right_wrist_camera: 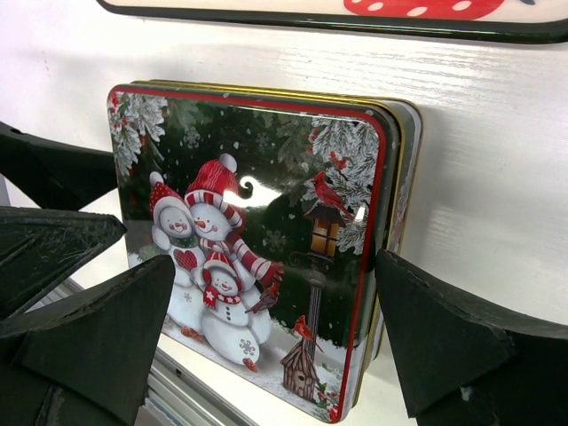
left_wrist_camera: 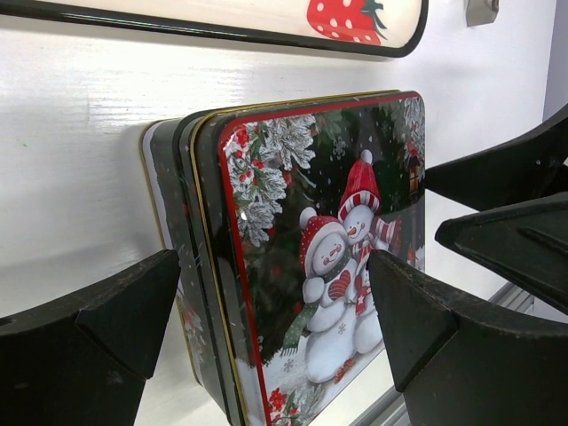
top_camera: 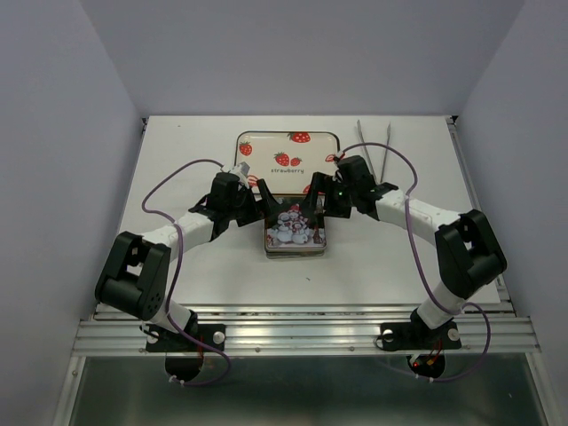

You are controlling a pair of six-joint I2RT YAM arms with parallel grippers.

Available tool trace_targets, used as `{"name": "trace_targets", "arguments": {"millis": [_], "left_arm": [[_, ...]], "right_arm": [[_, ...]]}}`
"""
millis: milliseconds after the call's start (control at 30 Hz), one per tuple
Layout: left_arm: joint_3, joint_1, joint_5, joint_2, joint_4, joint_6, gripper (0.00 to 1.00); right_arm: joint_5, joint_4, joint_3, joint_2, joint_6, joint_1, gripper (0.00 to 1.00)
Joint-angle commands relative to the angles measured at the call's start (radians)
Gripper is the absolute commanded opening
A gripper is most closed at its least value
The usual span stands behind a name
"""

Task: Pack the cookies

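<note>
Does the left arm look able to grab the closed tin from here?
Probably yes. The left gripper is open and right at the tin, its fingers framing it, with nothing between. The right gripper, also open, sits close at the other side.

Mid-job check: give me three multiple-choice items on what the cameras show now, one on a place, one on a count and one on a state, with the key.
1. Where do the thin metal tongs lie?
A. on the table, right of the cream strawberry-printed tray
B. on the tin's lid
C. in the left gripper

2. How many snowmen are on the lid of the square gold-edged Christmas tin?
A. one
B. three
C. five

3. How do the left gripper and the right gripper stand?
A. both open, flanking the tin
B. both shut on the tin
C. left shut, right open

Key:
1. A, the top view shows them beside the tray's right edge.
2. B, the right wrist view shows three.
3. A, each wrist view shows fingers spread wide.
</note>
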Motion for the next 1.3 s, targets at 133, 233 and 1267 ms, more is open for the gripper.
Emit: {"name": "trace_targets", "arguments": {"millis": [133, 233, 1267], "left_arm": [[-0.022, -0.005, 0.023, -0.017, 0.037, 0.008, 0.98], [-0.023, -0.005, 0.023, -0.017, 0.040, 0.005, 0.98], [0.122, -0.134, -0.210, -0.215, -0.183, 0.033, 0.97]], "right_arm": [[-0.009, 0.008, 0.050, -0.023, -0.019, 0.017, 1.00], [-0.002, 0.011, 0.050, -0.036, -0.024, 0.017, 1.00], [0.194, -0.078, 0.093, -0.132, -0.085, 0.017, 1.00]]}}
